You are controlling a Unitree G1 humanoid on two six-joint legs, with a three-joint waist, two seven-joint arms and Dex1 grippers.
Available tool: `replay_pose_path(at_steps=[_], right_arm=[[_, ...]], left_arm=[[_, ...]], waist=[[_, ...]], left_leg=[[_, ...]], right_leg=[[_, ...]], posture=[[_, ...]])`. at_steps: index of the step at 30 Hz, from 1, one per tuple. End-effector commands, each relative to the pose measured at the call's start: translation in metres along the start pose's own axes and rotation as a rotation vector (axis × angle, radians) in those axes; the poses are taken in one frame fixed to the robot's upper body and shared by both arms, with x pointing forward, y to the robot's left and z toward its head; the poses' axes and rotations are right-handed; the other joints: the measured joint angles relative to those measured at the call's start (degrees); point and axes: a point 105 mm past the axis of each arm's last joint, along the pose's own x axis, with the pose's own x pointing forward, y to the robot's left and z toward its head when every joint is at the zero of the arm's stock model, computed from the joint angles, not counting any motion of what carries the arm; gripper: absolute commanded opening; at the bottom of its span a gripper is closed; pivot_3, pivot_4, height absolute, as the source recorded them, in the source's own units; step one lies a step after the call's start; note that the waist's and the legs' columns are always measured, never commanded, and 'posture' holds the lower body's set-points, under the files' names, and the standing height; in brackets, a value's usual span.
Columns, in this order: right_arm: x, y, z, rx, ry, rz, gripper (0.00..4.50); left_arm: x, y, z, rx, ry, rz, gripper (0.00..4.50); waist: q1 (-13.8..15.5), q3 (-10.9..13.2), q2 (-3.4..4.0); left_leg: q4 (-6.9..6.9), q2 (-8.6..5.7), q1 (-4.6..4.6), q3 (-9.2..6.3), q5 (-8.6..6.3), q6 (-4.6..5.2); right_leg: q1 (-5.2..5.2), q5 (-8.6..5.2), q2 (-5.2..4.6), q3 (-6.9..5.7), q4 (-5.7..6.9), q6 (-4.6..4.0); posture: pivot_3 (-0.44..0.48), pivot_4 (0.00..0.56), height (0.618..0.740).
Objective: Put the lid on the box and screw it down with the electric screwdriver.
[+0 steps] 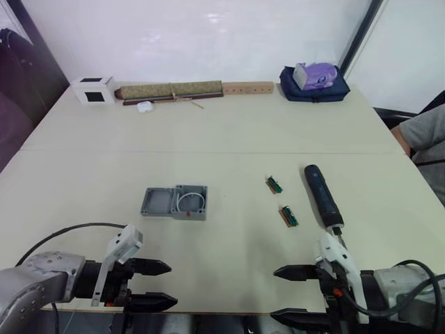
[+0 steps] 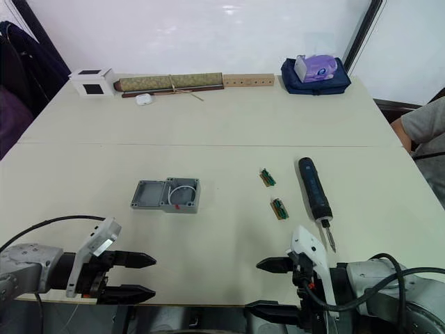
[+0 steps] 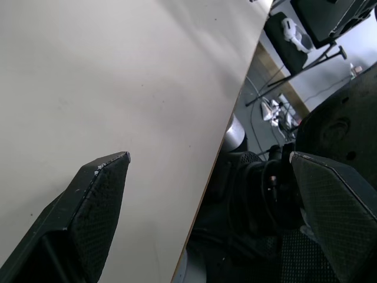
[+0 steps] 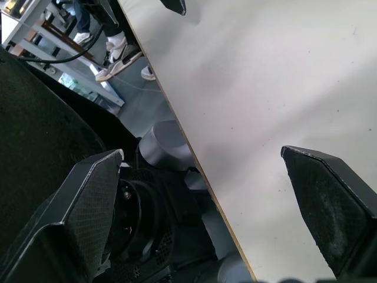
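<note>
The box [image 1: 191,202] sits near the middle of the table [image 1: 229,132], open, white wire coiled inside. The lid [image 1: 156,202] lies flat, touching the box on its left. The electric screwdriver [image 1: 322,195] lies well to the right of the box, beyond two small green parts [image 1: 274,185]. Nearer the table edge than the box, the left gripper [image 1: 165,284] and right gripper [image 1: 278,294] hover with fingers spread, empty.

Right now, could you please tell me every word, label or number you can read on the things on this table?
None can be read.
Red sticker on the box: too small to read.
Purple tissue pack: print blurred.
White cube: a black square, no text.
Electric screwdriver: no marking legible.
</note>
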Motion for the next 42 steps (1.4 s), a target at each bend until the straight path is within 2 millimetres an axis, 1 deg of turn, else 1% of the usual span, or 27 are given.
replay_pose_path(at_steps=[1,4,10,17,19,20,22,23,25,27,29,30,32,34,36,38,39,42], right_arm=[[0.004,0.004,0.008,-0.030,-0.014,0.026,4.50],[0.004,0.003,0.011,-0.027,-0.014,0.025,4.50],[0.004,0.000,0.012,0.011,-0.014,0.023,4.50],[0.002,-0.005,0.019,0.037,-0.077,0.019,4.50],[0.001,-0.009,0.022,0.030,-0.099,0.002,4.50],[0.000,-0.012,0.025,0.030,-0.123,-0.015,4.50],[-0.001,-0.019,0.033,0.009,-0.172,-0.066,4.50],[-0.002,-0.022,0.039,-0.007,-0.207,-0.095,4.50],[-0.004,-0.021,0.055,0.011,-0.299,-0.073,4.50],[-0.006,-0.023,0.075,0.008,-0.410,-0.086,4.50],[-0.006,-0.027,0.085,0.008,-0.463,-0.121,4.50],[-0.004,-0.031,0.085,0.000,-0.450,-0.147,4.50],[0.007,-0.038,0.083,-0.019,-0.384,-0.167,4.50],[0.015,-0.042,0.089,-0.038,-0.375,-0.181,4.50],[0.025,-0.034,0.091,-0.084,-0.334,-0.158,4.50],[0.031,-0.034,0.092,-0.178,-0.275,-0.194,4.50],[0.033,-0.035,0.093,-0.208,-0.263,-0.207,4.50],[0.041,-0.030,0.092,-0.262,-0.238,-0.186,4.50]], left_arm=[[-0.002,0.000,0.007,0.017,-0.021,-0.006,4.48],[-0.001,0.004,0.009,0.018,-0.038,0.023,4.48],[0.000,0.004,0.009,0.015,-0.035,0.025,4.48],[0.001,0.004,0.014,0.018,-0.052,0.020,4.48],[0.000,0.008,0.015,0.023,-0.062,0.057,4.48],[0.001,0.015,0.013,0.044,-0.050,0.118,4.48],[0.002,0.023,0.016,0.054,-0.086,0.187,4.48],[0.000,0.028,0.027,0.089,-0.152,0.234,4.48],[-0.010,0.041,0.047,0.051,-0.224,0.298,4.48],[-0.021,0.049,0.067,0.107,-0.243,0.329,4.48],[-0.028,0.053,0.081,0.149,-0.235,0.349,4.48],[-0.030,0.055,0.089,0.178,-0.214,0.359,4.48],[-0.029,0.056,0.103,0.248,-0.078,0.355,4.48],[-0.028,0.057,0.114,0.407,0.038,0.364,4.48],[-0.022,0.055,0.126,0.574,0.133,0.321,4.48],[-0.018,0.053,0.132,0.695,0.226,0.263,4.48],[-0.016,0.054,0.132,0.728,0.262,0.238,4.48],[-0.007,0.059,0.133,0.836,0.355,0.172,4.48]], waist=[[-0.01,0.00,-0.01],[-0.06,-0.01,0.01],[-0.03,-0.02,-0.02],[-0.02,-0.03,-0.03],[-0.03,-0.03,-0.04],[-0.02,-0.03,-0.04],[-0.06,-0.05,-0.01],[-0.08,-0.05,-0.02],[0.06,-0.05,-0.07],[0.14,-0.09,-0.18],[-0.01,-0.11,-0.20],[-0.06,-0.11,-0.20],[-0.11,-0.11,-0.23],[-0.16,-0.07,-0.31],[-0.20,-0.07,-0.25],[-0.11,-0.05,-0.24],[-0.09,-0.05,-0.24],[-0.11,-0.05,-0.24]], left_leg=[[0.00,0.00,0.01,0.00,0.00,0.00],[0.01,0.00,0.02,-0.01,0.00,0.00],[0.01,0.00,0.02,-0.02,0.00,0.00],[0.02,0.00,0.02,-0.01,0.00,0.00],[0.02,0.00,0.02,-0.02,0.00,0.00],[0.02,0.00,0.02,-0.02,0.00,0.00],[0.02,0.00,0.03,-0.02,0.00,0.00],[0.03,0.00,0.03,-0.02,0.00,0.00],[0.04,0.00,0.05,-0.02,0.00,0.00],[0.19,0.01,0.02,-0.14,0.00,0.00],[0.20,-0.03,0.06,-0.16,0.00,0.00],[0.19,-0.05,0.06,-0.15,0.00,0.00],[0.18,-0.08,0.04,-0.12,0.00,0.00],[0.19,-0.13,-0.02,-0.10,0.00,0.00],[0.15,-0.14,0.02,-0.03,0.00,0.00],[0.12,-0.15,-0.01,0.02,0.00,0.00],[0.12,-0.15,-0.04,0.05,0.00,0.00],[0.12,-0.16,-0.05,0.08,0.00,0.00]], right_leg=[[0.01,0.00,0.00,0.00,0.01,0.00],[0.01,0.00,0.01,0.00,0.04,0.00],[0.01,0.07,0.01,0.00,0.06,0.12],[0.02,0.07,0.00,0.00,0.06,0.12],[0.02,0.07,0.01,0.00,0.06,0.12],[0.02,0.08,0.01,0.00,0.07,0.13],[0.02,0.09,0.01,0.00,0.08,0.16],[0.02,0.09,0.01,0.01,0.10,0.17],[0.03,0.10,0.01,0.01,0.13,0.18],[0.05,0.11,0.06,-0.09,0.25,0.19],[0.09,0.12,0.11,-0.12,0.27,0.19],[0.09,0.12,0.11,-0.12,0.28,0.19],[0.07,0.12,0.07,-0.10,0.27,0.20],[-0.02,0.12,0.12,-0.10,0.27,0.20],[-0.03,0.13,0.09,-0.04,0.30,0.19],[-0.09,0.12,0.11,-0.02,0.31,0.19],[-0.10,0.12,0.12,-0.06,0.29,0.18],[-0.12,0.12,0.12,-0.05,0.33,0.18]], posture=[[0.000,0.150,0.740],[0.000,0.150,0.740],[0.000,0.150,0.740],[0.000,0.150,0.740],[0.000,0.150,0.740],[0.000,0.150,0.740],[0.000,0.150,0.740],[0.000,0.150,0.740],[0.000,0.150,0.740],[0.000,0.150,0.740],[0.000,0.150,0.740],[0.000,0.150,0.740],[0.000,0.150,0.740],[0.000,0.150,0.740],[0.000,0.150,0.740],[0.000,0.150,0.740],[0.000,0.150,0.740],[0.000,0.150,0.740]])
